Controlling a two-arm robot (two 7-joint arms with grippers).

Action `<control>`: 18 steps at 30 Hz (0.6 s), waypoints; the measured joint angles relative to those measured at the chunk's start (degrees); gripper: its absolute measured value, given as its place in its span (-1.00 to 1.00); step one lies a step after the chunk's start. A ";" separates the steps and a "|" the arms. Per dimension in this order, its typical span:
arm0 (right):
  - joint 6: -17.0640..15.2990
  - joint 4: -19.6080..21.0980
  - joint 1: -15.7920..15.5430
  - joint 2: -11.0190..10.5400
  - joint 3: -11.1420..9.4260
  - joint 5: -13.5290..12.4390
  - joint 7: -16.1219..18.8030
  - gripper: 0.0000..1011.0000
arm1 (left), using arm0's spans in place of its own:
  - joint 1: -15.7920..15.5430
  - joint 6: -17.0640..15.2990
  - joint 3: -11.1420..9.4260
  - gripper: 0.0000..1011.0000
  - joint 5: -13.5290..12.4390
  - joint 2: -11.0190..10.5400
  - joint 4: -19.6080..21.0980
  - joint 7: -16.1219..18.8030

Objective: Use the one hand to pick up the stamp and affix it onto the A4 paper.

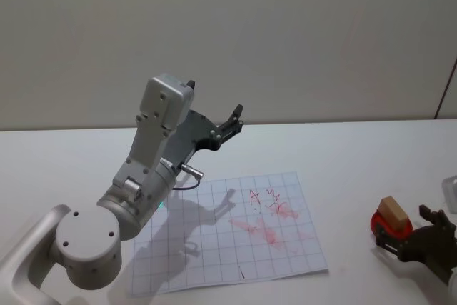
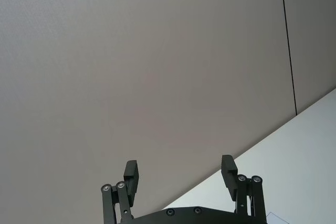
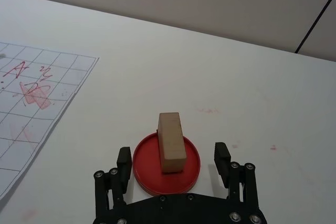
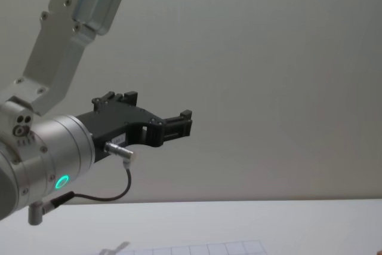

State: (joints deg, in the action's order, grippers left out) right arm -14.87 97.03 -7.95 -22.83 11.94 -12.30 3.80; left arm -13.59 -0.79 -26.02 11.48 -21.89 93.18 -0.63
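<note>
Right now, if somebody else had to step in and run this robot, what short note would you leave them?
Left gripper: open, holding nothing, raised high above the table, idle.
Right gripper: open, low at the table's right side, with a finger on each side of the stamp, not closed on it.
Wooden stamp: upright on a round red pad, right of the A4 paper.
The paper lies flat and carries red marks.
Done: right gripper lined up.
Left: grip the stamp, lift it, press it on the paper.
</note>
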 joint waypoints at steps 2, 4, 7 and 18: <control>-0.15 -0.43 0.33 0.21 0.10 0.29 0.30 0.87 | 0.00 0.00 0.00 0.98 0.00 0.00 0.00 0.00; -0.24 -0.77 0.58 0.36 0.17 0.52 0.51 0.74 | 0.00 0.00 0.00 0.98 0.00 0.00 0.00 0.00; -0.31 -1.07 0.82 0.52 0.23 0.71 0.71 0.64 | 0.00 0.00 0.00 0.98 0.00 0.00 0.00 0.00; -0.59 -1.99 1.51 0.93 0.42 1.29 1.24 -0.05 | 0.00 0.00 0.00 0.98 0.00 0.00 0.00 0.00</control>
State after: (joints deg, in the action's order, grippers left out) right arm -15.46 95.03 -6.45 -21.90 12.36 -11.01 5.04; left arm -13.59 -0.79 -26.02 11.48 -21.89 93.18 -0.63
